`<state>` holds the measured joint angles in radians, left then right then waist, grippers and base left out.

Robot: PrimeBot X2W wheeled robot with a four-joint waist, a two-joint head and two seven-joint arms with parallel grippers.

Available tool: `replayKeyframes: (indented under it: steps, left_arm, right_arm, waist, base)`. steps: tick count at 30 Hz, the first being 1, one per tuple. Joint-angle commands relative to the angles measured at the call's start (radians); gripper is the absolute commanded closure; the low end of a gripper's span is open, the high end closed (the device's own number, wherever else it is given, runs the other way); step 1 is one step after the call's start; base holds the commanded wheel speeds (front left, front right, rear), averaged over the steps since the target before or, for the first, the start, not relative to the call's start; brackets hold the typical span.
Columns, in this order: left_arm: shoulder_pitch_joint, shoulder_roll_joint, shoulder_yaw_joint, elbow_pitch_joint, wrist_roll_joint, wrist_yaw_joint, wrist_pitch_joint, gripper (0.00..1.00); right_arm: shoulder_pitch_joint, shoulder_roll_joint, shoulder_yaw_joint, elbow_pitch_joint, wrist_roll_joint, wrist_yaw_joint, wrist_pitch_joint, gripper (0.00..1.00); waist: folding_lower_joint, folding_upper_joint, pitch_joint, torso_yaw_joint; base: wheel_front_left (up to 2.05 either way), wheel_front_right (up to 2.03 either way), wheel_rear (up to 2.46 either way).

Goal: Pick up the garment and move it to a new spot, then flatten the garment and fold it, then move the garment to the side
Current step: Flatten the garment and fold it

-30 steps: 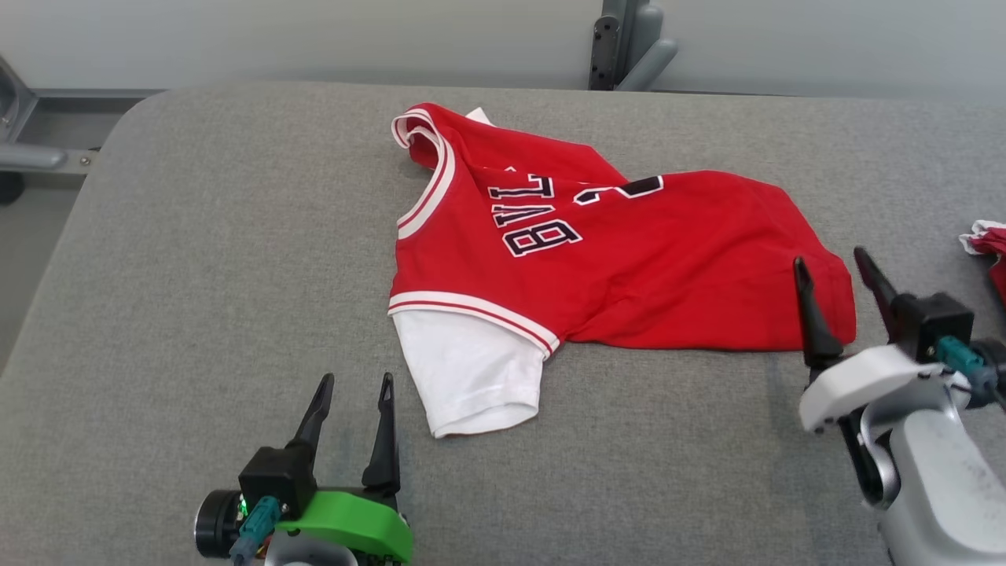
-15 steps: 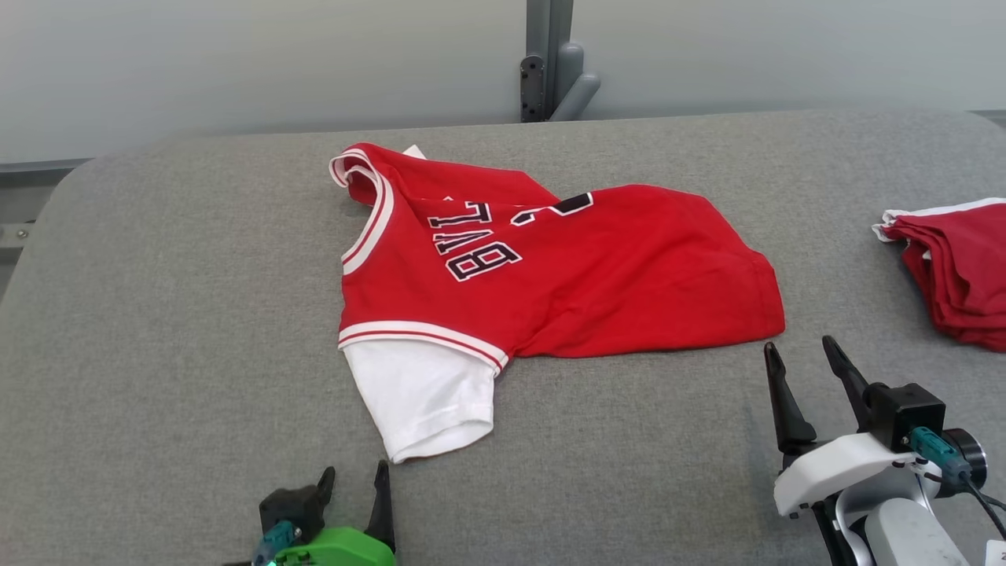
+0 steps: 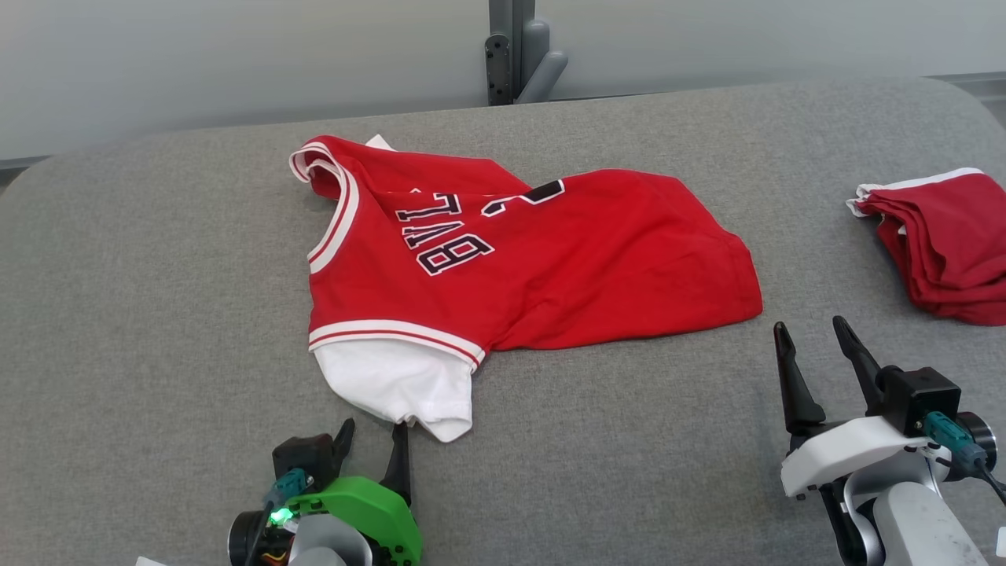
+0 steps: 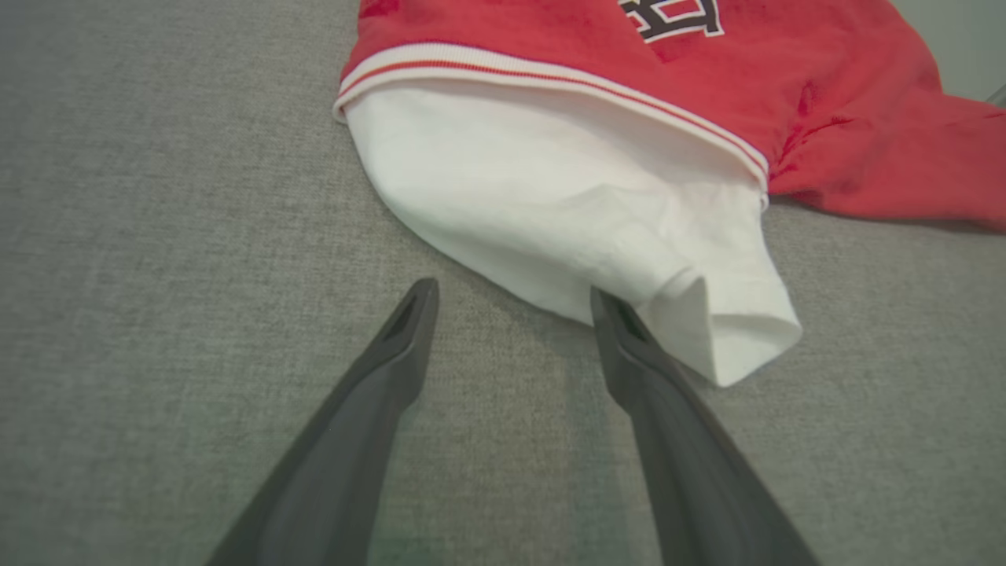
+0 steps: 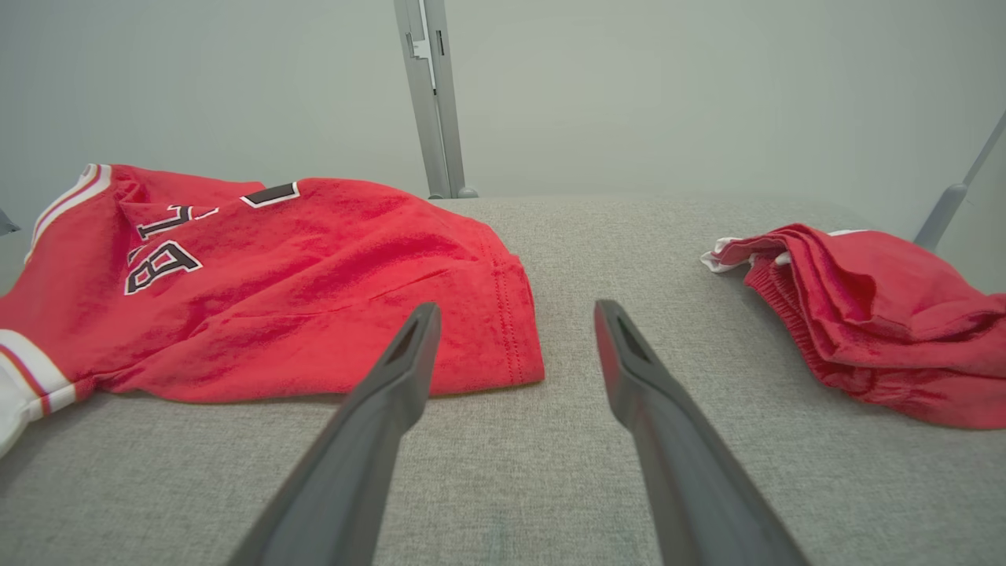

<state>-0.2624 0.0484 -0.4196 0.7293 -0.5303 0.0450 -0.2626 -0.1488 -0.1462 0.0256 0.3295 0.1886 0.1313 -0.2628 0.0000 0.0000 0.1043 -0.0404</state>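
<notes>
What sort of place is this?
Likely a test lab: a grey padded table, a bare wall with a metal post, a red jersey and a second red garment laid out.

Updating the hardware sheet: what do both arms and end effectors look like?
Left end effector: two long, dark, tapered fingers, black block, green shell, teal connector, a lit green light. Right end effector: same fingers and black block, white shell, teal connector with a black cable, pale grey forearm.

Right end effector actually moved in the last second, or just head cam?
Yes. Right end effector backed toward the robot: a finger overlapped the jersey hem corner before, now both sit clear of it.
</notes>
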Motion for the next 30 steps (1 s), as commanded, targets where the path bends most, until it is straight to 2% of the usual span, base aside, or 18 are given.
replayKeyframes:
  steps: [1,7,14,15,16,20,24,27,30]
  left_arm:
    - [-0.01,0.004,-0.006,-0.002,-0.013,0.003,-0.002,0.0]
    - [-0.026,0.004,-0.063,0.06,-0.061,0.003,0.0,0.0]
    - [-0.072,0.004,-0.126,0.072,-0.11,0.003,0.0,0.0]
    - [-0.081,0.004,-0.132,0.064,-0.112,0.002,0.0,0.06]
    - [-0.091,0.004,-0.136,0.055,-0.108,0.006,-0.001,1.0]
    - [-0.092,0.004,-0.123,0.005,-0.058,0.033,-0.001,1.0]
    - [-0.04,0.007,-0.067,-0.057,0.026,0.056,-0.001,1.0]
    - [-0.008,0.035,-0.046,-0.1,0.093,0.071,-0.001,1.0]
    - [0.02,0.07,-0.069,-0.114,0.157,0.081,-0.001,1.0]
  right_arm:
    - [-0.006,-0.002,-0.004,-0.006,0.004,-0.001,-0.003,0.0]
    - [-0.004,0.002,-0.008,-0.008,0.016,-0.001,-0.003,0.0]
    - [-0.012,-0.002,-0.005,-0.01,0.021,-0.001,-0.003,0.0]
    - [-0.014,-0.002,-0.003,-0.01,0.023,-0.001,-0.003,0.0]
    - [-0.015,-0.003,-0.002,-0.011,0.023,-0.001,-0.003,0.0]
    - [-0.013,-0.009,-0.005,-0.015,0.028,-0.001,-0.003,0.0]
    - [0.004,-0.009,-0.016,-0.019,0.029,-0.001,-0.003,0.0]
    - [0.015,-0.001,-0.023,-0.024,0.033,-0.001,-0.003,0.0]
    - [0.022,0.004,-0.021,-0.023,0.038,-0.001,-0.003,0.0]
  waist:
    - [0.0,0.0,0.003,-0.003]
    - [0.0,0.0,0.002,-0.013]
    - [0.0,0.0,0.004,-0.019]
    - [0.0,0.0,0.004,-0.02]
    - [0.0,0.0,0.005,-0.021]
    - [0.0,0.0,0.004,-0.019]
    - [0.0,0.0,0.004,-0.006]
    - [0.0,0.0,0.008,0.012]
    - [0.0,0.0,0.011,0.032]
  base:
    - [0.0,0.0,0.0]
    - [0.0,0.0,0.0]
    - [0.0,0.0,0.0]
    - [0.0,0.0,0.0]
    - [0.0,0.0,0.0]
    - [0.0,0.0,0.0]
    - [0.0,0.0,0.0]
    - [0.0,0.0,0.0]
    - [0.0,0.0,0.0]
